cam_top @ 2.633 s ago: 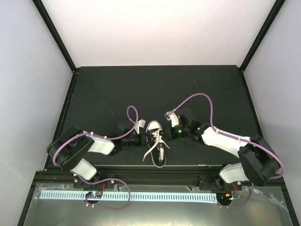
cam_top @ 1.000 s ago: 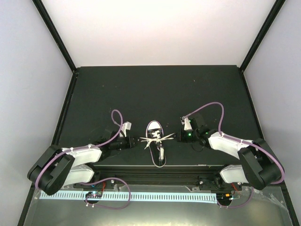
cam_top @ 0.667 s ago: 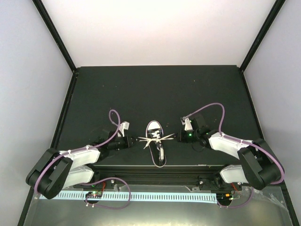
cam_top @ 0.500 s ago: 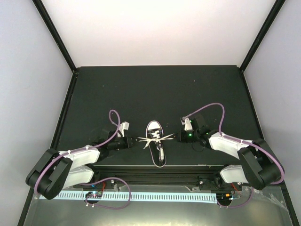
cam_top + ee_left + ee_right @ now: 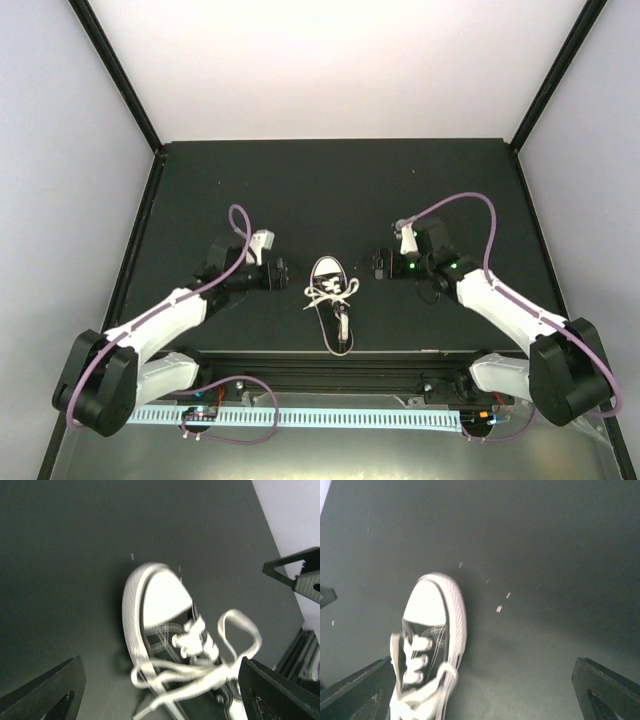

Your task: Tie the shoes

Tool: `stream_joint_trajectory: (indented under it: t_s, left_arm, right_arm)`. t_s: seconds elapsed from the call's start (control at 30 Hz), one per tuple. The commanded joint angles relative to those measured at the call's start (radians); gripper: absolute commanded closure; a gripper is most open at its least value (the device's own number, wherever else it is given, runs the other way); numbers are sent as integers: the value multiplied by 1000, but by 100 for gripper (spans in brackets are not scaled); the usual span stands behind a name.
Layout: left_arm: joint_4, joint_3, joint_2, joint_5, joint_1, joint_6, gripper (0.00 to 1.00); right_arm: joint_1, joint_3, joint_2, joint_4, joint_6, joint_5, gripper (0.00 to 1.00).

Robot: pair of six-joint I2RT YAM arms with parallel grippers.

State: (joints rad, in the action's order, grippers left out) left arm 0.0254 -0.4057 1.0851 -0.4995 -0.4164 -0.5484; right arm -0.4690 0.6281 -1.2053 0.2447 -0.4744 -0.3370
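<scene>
The shoe [image 5: 331, 298] is a small black sneaker with a white toe cap, lying at the middle of the black mat's near edge with its toe pointing to the far side. Its white laces [image 5: 333, 292] rest in a knot with slack loops across the tongue. My left gripper [image 5: 284, 271] hovers just left of the toe, open, holding nothing. My right gripper [image 5: 377, 264] hovers just right of the toe, also open and empty. In the left wrist view the shoe [image 5: 160, 600] and its laces [image 5: 200, 666] lie between my wide-apart fingers [image 5: 45, 695]. The right wrist view shows the shoe [image 5: 431, 625] at the left.
The black mat [image 5: 330, 190] ends at a metal rail [image 5: 330, 360] along the near edge. White walls and black corner posts [image 5: 120, 80] close in the back and sides. A few white specks [image 5: 499, 608] lie on the mat right of the shoe.
Both grippers, shut earlier on the lace ends and pulling them outward, have opened and let go. Both have moved toward the far side, level with the toe. The laces have fallen slack onto the shoe.
</scene>
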Motion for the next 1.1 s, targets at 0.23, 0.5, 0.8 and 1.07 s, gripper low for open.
stream_joint_trajectory:
  t_s: [0.23, 0.5, 0.8, 1.07]
  left_arm:
    - [-69, -199, 130, -137, 435, 174, 12]
    - [172, -36, -99, 220, 684, 249, 10]
    - [600, 122, 30, 311, 650, 363, 5]
    - [649, 121, 61, 360, 596, 421, 5]
  right_arm:
    - [384, 183, -22, 62, 139, 67, 0]
    - [501, 10, 158, -234, 181, 323, 0]
    - [501, -296, 181, -749, 290, 591, 0]
    - [500, -321, 8, -962, 308, 560, 0]
